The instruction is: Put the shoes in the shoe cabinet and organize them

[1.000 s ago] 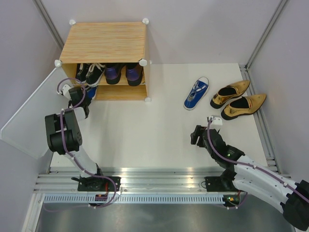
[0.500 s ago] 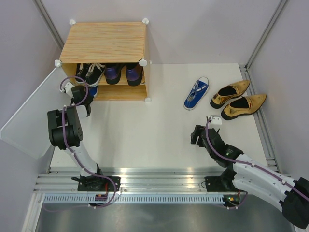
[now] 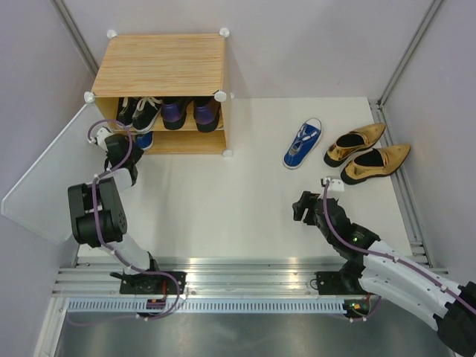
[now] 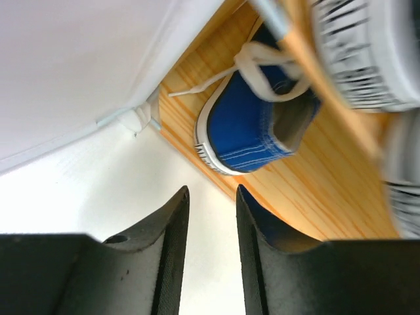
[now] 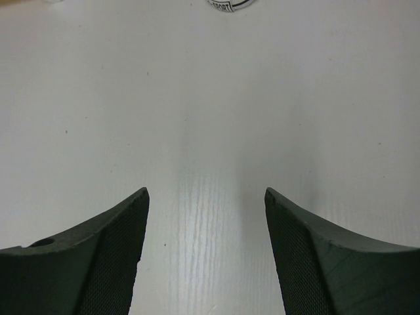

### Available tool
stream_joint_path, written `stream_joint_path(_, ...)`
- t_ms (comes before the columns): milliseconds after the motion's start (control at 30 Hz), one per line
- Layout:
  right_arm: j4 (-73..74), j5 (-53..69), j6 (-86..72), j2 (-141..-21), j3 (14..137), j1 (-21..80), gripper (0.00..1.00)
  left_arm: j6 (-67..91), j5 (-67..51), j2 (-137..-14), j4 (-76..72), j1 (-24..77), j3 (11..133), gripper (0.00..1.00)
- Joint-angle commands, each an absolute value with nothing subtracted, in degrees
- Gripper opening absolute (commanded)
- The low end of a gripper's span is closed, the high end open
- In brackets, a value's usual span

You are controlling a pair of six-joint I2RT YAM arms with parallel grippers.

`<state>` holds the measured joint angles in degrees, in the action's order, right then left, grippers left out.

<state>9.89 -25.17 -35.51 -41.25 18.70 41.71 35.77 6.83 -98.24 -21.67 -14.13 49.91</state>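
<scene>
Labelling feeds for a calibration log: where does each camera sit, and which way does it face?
Top external: above and behind the bases, looking down on table, shoe cabinet, left arm and right arm.
Left wrist: on the left arm, facing the cabinet's lower shelf; left claw at bottom.
Right wrist: on the right arm, facing the table; right claw at bottom.
Shared: top and left wrist both show the shelved blue sneaker.

Pale lilac walls (image 3: pixel 312 44) enclose a white tabletop (image 3: pixel 245 201), evenly lit.
</scene>
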Motion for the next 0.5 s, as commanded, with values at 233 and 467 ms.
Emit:
stream_joint_path(233, 9.75, -22.41, -35.51, -35.6, 19.68, 41.49, 0.76, 37.27, 5.29, -73.95, -2.41, -14.41, 45.26, 0.41)
stream_joint_path(467, 16.34, -30.83, -35.51, -39.87, 26.44, 41.05, 0.76, 28.85, 3.16, -58.22, 11.84, -7.15, 50.27, 0.44)
